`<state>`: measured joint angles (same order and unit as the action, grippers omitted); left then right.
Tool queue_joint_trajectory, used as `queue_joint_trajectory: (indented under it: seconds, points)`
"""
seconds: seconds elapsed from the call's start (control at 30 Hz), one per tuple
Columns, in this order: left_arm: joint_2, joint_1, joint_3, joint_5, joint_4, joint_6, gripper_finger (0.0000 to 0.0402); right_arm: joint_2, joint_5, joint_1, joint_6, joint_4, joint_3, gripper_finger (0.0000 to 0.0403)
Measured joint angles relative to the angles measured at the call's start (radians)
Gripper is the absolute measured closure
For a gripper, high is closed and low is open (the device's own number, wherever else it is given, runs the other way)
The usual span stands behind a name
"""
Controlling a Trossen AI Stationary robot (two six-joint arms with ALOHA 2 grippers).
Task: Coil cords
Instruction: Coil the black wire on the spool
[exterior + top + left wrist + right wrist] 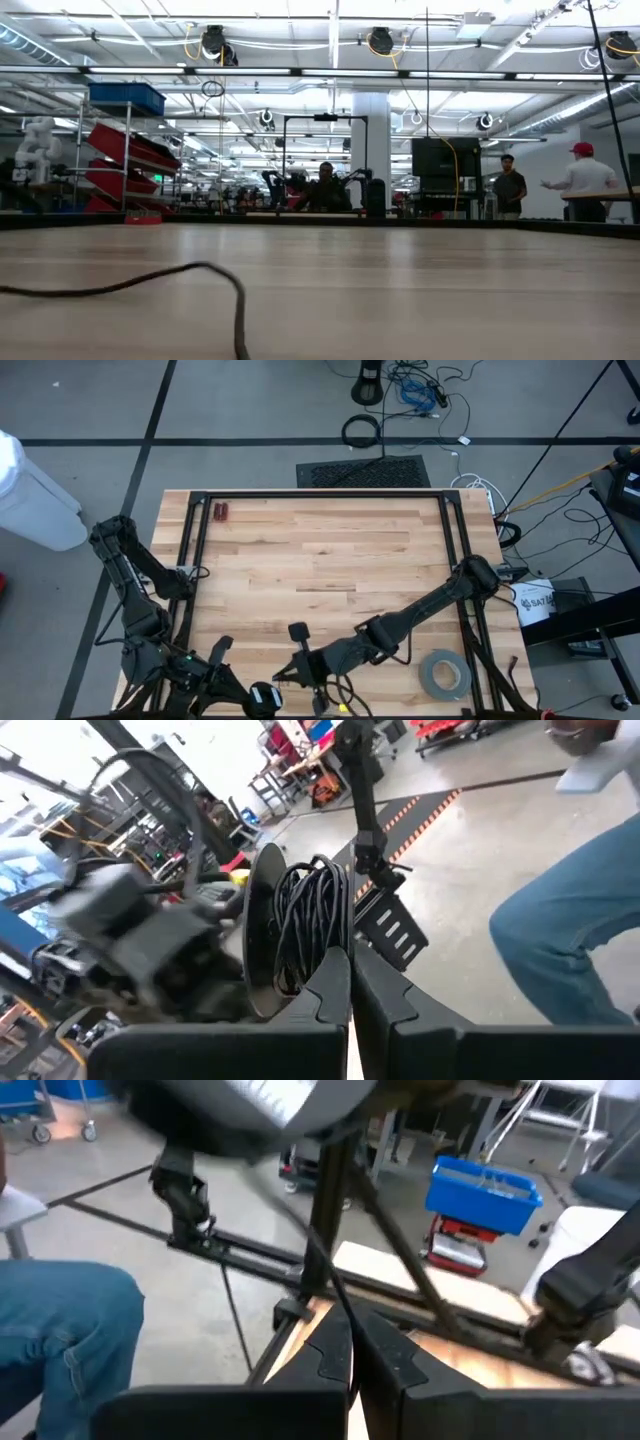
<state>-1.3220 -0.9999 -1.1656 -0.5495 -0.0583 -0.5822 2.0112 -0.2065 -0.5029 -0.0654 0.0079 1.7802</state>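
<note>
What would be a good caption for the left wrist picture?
The left gripper, shut, holds a thin black cord wound into a bundle, with a person's blue-jeaned leg nearby.

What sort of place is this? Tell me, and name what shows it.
Probably a big robotics lab or workshop hall. The low view looks across the wooden table to rows of workbenches, red storage bins on racks, ceiling pipes and lights, and people standing far off. The high view shows loose floor cables.

Table point(320, 550): pale, smooth planked wood with matt finish. Cord point(310, 915): thin, glossy black plastic sheath. Tape roll point(444, 676): matt grey.
</note>
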Motion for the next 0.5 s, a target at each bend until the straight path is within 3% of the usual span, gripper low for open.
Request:
queue_joint_trajectory:
  seconds: [0.2,0.5]
  points:
    - [0.0,0.031,0.0,0.004,-0.005,0.0,0.04,-0.051,0.0,0.019,-0.053,-0.059,0.0,0.0403]
    - [0.0,0.13,0.0,-0.013,-0.011,0.0,0.04,-0.116,-0.013,0.075,-0.049,-0.366,0.0,0.0377]
